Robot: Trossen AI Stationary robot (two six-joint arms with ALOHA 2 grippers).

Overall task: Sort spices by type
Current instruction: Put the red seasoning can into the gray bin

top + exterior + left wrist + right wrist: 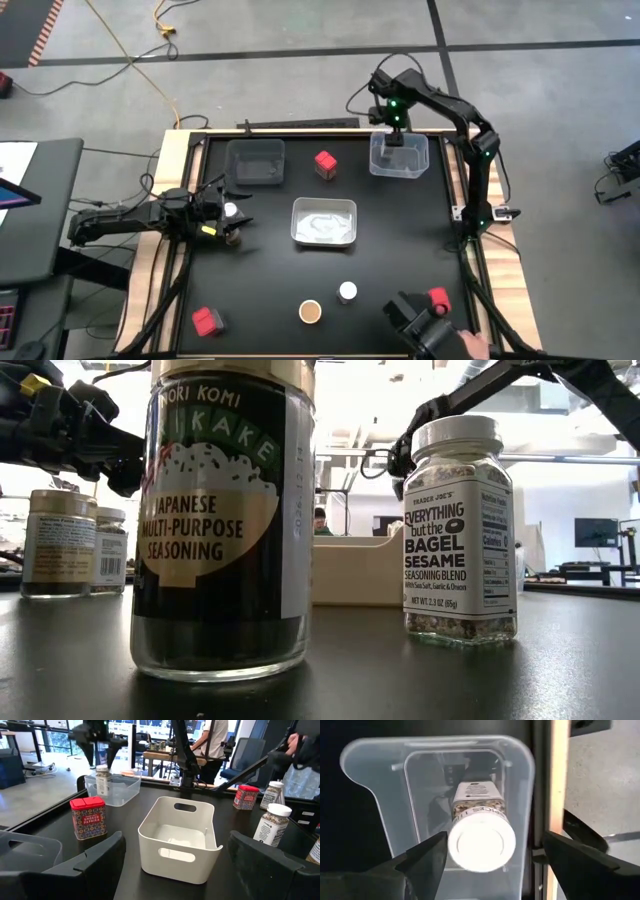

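Both right fingers (490, 857) spread wide above white-lidded jar (481, 837) in clear tray (375, 795).

Glossy glass jar (222, 520) with paper label, matt black table (270, 270), seemingly clear plastic tray (385, 795).

**Robot body: dark arms, green LEDs, yellow tag**

Two black multi-joint arms are seen from above. The right arm (455, 110) is built of slim tube links w/ chunky rounded joints; small green lights are lit at its wrist, elbow and near its base, and a thin black cable is looped alongside the upper link. The left arm (125, 218) is likewise black, w/ a yellow marking near the wrist; the same yellow patch is picked up in the low view. Fingers (100, 865) are matte dark grey, broad, flat-faced, w/ angular moulded edges. The right fingers (427, 857) are of the same make: dark, wedge-shaped tips.
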